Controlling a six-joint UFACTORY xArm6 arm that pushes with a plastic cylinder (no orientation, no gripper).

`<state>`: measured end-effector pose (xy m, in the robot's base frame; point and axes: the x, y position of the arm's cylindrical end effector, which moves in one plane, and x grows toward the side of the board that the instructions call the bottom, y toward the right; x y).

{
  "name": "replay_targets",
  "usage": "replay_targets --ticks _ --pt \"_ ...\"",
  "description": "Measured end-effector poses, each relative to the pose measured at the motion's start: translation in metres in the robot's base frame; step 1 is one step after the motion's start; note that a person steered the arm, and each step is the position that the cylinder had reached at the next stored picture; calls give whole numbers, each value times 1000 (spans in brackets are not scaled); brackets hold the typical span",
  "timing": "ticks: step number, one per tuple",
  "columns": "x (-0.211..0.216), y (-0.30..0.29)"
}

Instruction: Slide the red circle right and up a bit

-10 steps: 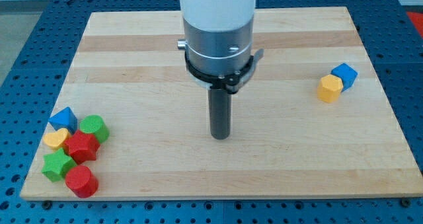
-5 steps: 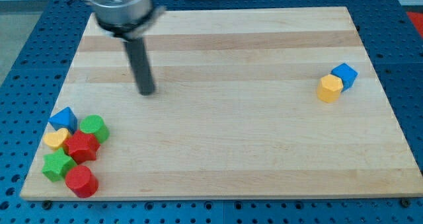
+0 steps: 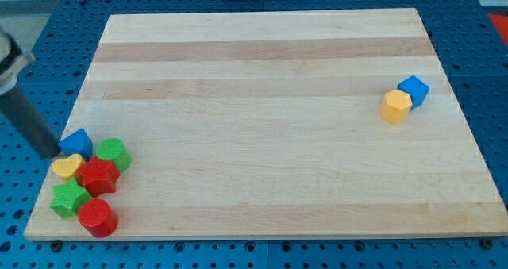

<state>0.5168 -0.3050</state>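
Your tip [image 3: 49,152] sits at the view's left edge, just left of the blue block [image 3: 77,142]; it's a bare rod, nothing to open or close. The red circle [image 3: 98,217] lies bottom-left, upright, touching the green star [image 3: 69,198], below the red block [image 3: 99,176], yellow heart [image 3: 67,168] and green block [image 3: 113,152].

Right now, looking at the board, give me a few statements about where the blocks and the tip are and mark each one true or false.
1. My tip is at the view's left edge of the board, just left of the blue block in the cluster. True.
2. The red circle sits at the view's top right. False: it lies at the view's bottom left, lowest in the cluster.
3. A yellow block and a second blue block touch each other at the view's right. True.
4. My tip is pressing on the red circle. False: it is apart from it, with the yellow heart and green star between.
5. The green circle stands alone mid-board. False: it is in the left cluster, beside the other red block.
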Motion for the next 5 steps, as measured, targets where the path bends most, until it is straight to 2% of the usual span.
replay_targets --ticks 2,3,4,5 --pt "43 0" --pt "86 6" --pt "102 20" --pt "101 57"
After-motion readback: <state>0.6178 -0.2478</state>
